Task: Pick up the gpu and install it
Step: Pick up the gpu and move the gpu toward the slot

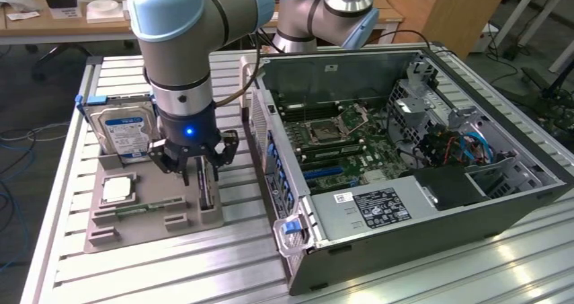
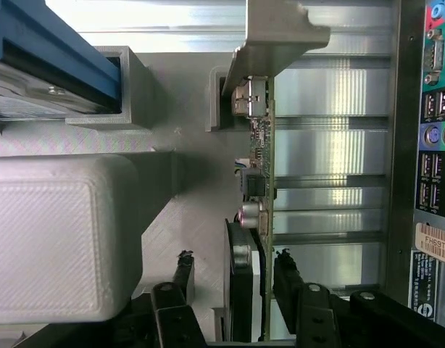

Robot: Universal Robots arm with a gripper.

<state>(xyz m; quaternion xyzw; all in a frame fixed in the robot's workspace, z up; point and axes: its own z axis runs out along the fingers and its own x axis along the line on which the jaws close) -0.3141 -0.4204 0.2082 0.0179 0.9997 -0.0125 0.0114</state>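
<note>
Green-edged gpu (image 2: pixel 264 181) stands between the fingers of the open claw (image 2: pixel 234 257), nearer one: closing off-centre may tilt it in its grey holder (image 2: pixel 172 217).

The exterior view is bright and evenly lit, apparently from ceiling lamps overhead. The slatted metal table (image 1: pixel 502 263) gives off pale glare at the exterior view's right, beside the computer case (image 1: pixel 421 240). The case's open inside is dimmer, with deep shade among the cables. The arm (image 1: pixel 184 55) casts only 1 soft shadow on the grey tray (image 1: pixel 134 233), and a small blue lamp (image 1: pixel 187 130) glows on its wrist. In the wrist view the slats burn out to white at the far end. The white block (image 2: pixel 56 239) carries a faint purple tint, and the gpu (image 2: pixel 262 145) lies half in shade.
</note>
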